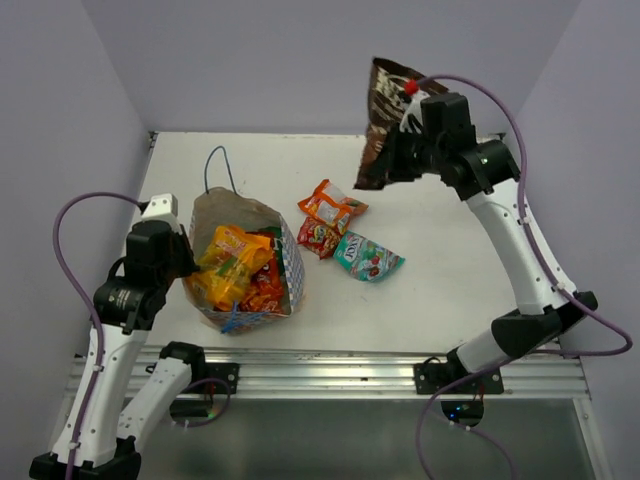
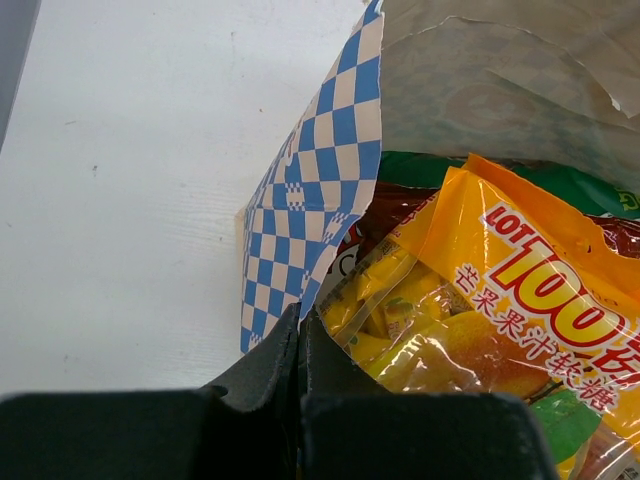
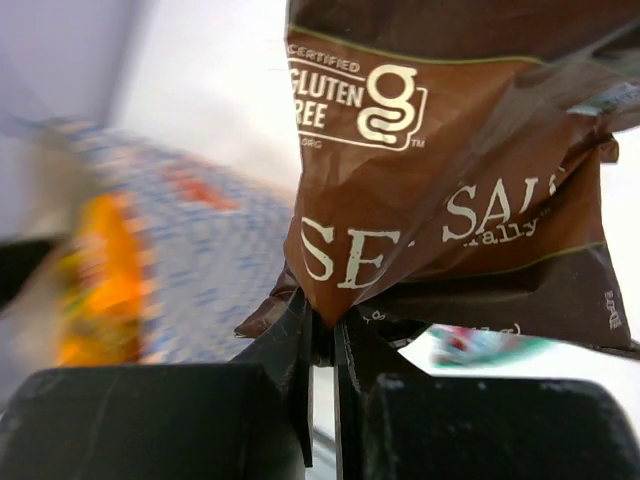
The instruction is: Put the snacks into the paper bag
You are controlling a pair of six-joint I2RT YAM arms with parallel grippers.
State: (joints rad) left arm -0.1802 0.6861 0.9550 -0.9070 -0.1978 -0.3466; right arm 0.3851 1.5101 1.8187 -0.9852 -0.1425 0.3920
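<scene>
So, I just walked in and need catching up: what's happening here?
The left gripper pinches the paper bag by its edge. The right gripper holds a brown snack bag in the air over the table's far side. Several packets are already in the paper bag; an orange packet, a red packet and a teal packet lie on the table.

The light is bright and even, maybe from above, with only soft shadows on the white table (image 1: 450, 290), the top view is sharp, the yellow packet (image 2: 480, 300) shines a little, and behind the brown packet (image 3: 450, 200) the paper bag (image 3: 200, 250) is smeared and blurry.
</scene>
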